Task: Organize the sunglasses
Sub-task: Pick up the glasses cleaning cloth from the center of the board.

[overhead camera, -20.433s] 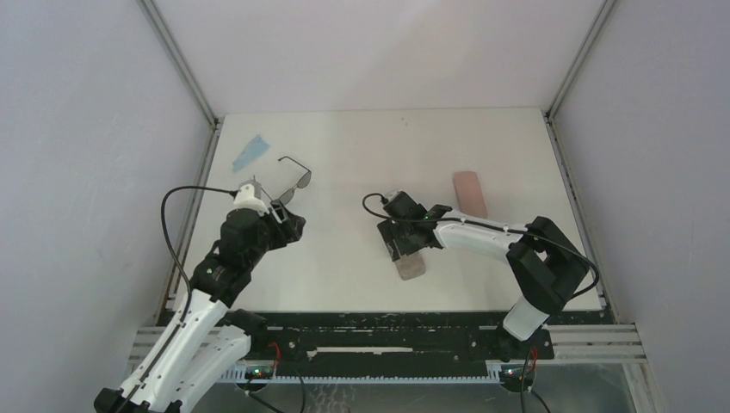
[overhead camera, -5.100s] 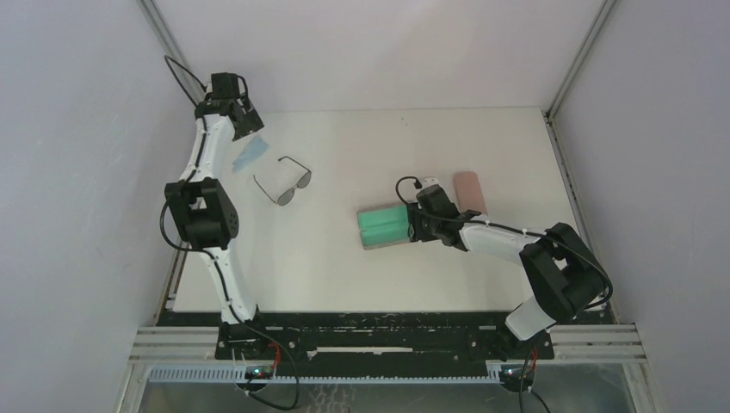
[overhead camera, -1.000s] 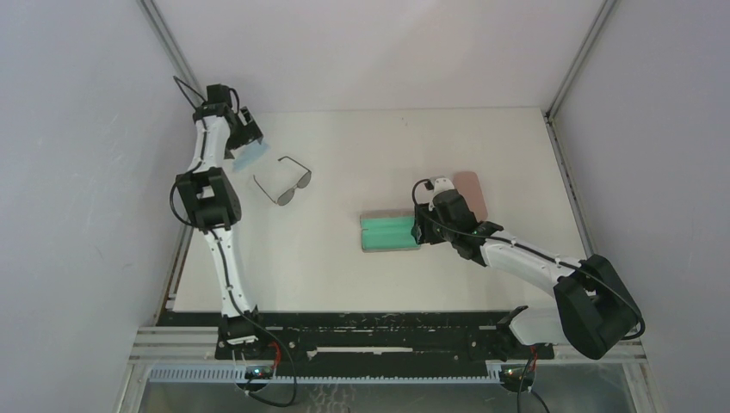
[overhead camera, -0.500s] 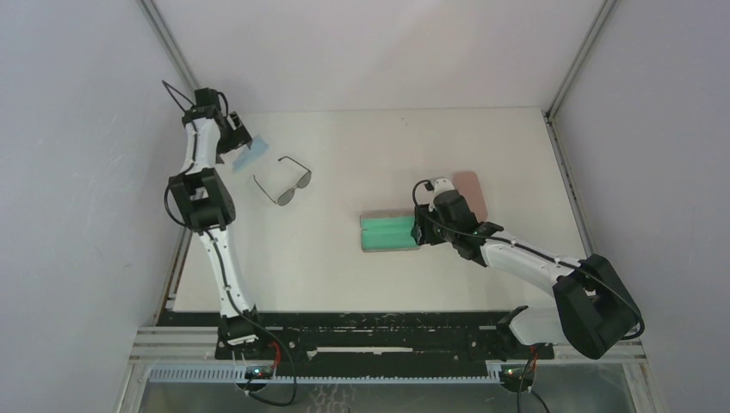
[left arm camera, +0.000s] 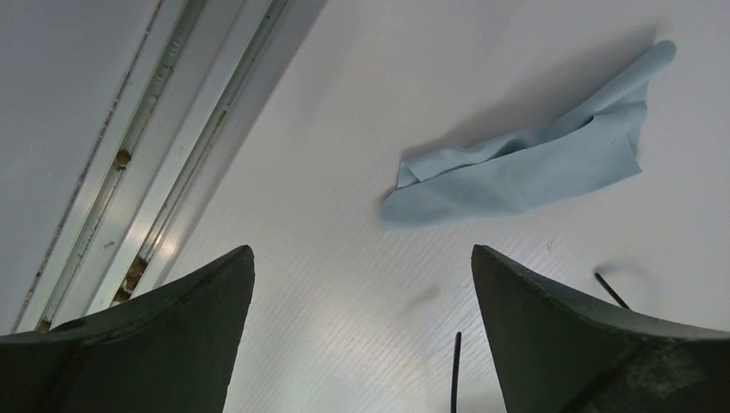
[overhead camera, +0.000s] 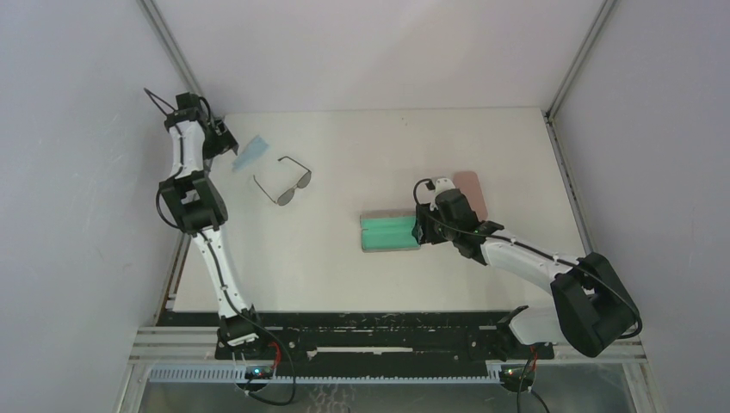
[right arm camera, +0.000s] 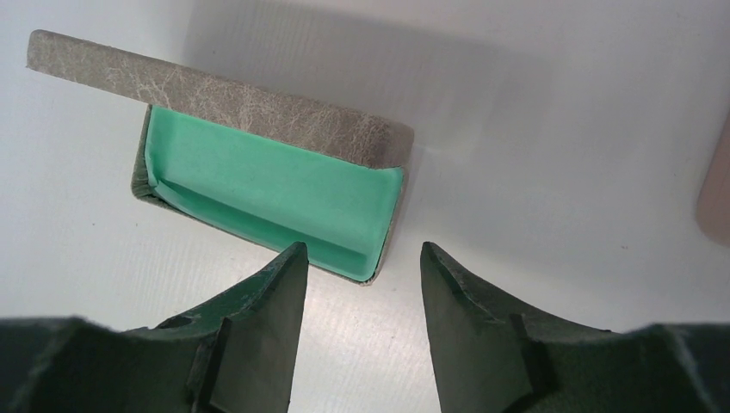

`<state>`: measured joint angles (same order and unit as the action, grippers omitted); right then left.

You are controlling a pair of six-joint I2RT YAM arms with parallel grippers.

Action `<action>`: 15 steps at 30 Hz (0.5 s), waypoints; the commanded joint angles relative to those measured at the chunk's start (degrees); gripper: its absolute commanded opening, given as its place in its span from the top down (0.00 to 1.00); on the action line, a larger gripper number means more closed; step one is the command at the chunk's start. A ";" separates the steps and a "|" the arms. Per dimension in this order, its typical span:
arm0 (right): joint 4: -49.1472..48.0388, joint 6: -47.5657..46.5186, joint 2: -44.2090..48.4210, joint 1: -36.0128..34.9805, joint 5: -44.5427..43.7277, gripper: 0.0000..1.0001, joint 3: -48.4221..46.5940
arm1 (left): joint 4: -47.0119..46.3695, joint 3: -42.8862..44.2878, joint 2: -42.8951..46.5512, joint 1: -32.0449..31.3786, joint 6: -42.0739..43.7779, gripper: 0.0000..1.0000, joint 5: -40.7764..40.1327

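One pair of sunglasses (overhead camera: pixel 285 182) with thin black wire frames lies open on the white table (overhead camera: pixel 344 275), left of centre. My left gripper (overhead camera: pixel 222 138) hangs open at the far left back, just left of a light blue cloth (overhead camera: pixel 250 153). In the left wrist view the cloth (left arm camera: pixel 525 163) lies ahead of the empty gripper (left arm camera: pixel 361 258), and a thin black wire end (left arm camera: pixel 454 370) shows low between the fingers. My right gripper (overhead camera: pixel 419 231) is open at the right end of an open grey-brown case (overhead camera: pixel 389 232). The case's green-lined corner (right arm camera: pixel 267 185) lies just ahead of the right gripper (right arm camera: pixel 361 249).
A closed pink case (overhead camera: pixel 472 191) lies just behind the right gripper and shows at the right edge (right arm camera: pixel 716 189) of the right wrist view. A metal rail (left arm camera: pixel 163 163) runs along the table's left edge, close beside the left gripper. Grey walls close in both sides.
The left gripper has swung left, off the blue cloth toward the table's left rail. The cloth, sunglasses, open case and right arm have stayed put.
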<state>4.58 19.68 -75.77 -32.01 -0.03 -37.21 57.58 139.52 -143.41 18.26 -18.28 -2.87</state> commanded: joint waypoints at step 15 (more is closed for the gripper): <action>-2.57 -1.82 -1.11 1.24 1.92 0.49 -0.85 | -3.11 -1.82 2.67 -0.90 5.00 0.00 11.38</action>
<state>4.40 18.83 -76.53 -31.11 0.93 -37.21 60.20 139.44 -145.21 18.28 -15.14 7.46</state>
